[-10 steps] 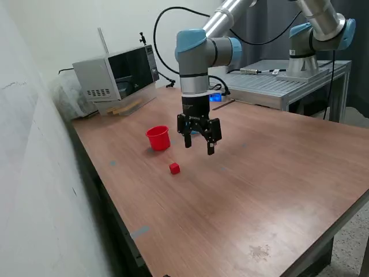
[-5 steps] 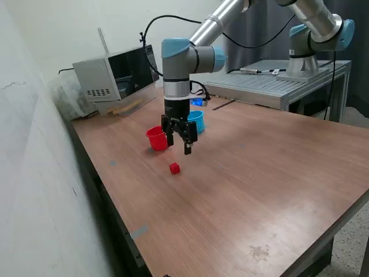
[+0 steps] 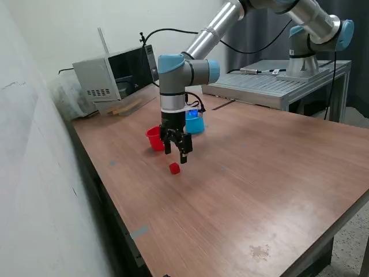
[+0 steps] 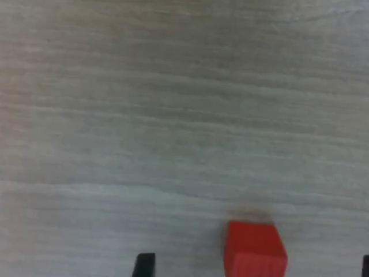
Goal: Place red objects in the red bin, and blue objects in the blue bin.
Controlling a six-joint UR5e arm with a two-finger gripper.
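One small red cube (image 3: pixel 174 168) lies on the wooden table; it also shows in the wrist view (image 4: pixel 255 250), lying between my fingertips (image 4: pixel 144 264) with bare table around it. My gripper (image 3: pixel 176 153) is open and empty, hanging just above and slightly behind the cube. The red bin (image 3: pixel 154 138) stands upright behind the gripper, partly hidden by it. The light blue bin (image 3: pixel 195 123) stands behind the arm toward the exterior view's right. No blue cubes or second red cube are in view.
A microwave-like grey box (image 3: pixel 115 74) stands at the table's back, toward the exterior view's left. A metal bench (image 3: pixel 282 83) carrying a second arm's base (image 3: pixel 302 60) stands at the back right. The table edge (image 3: pixel 115 219) runs along the left.
My gripper has moved toward the exterior view's left and down, from in front of the blue bin to just above the red cube. The blue bin has come into view.
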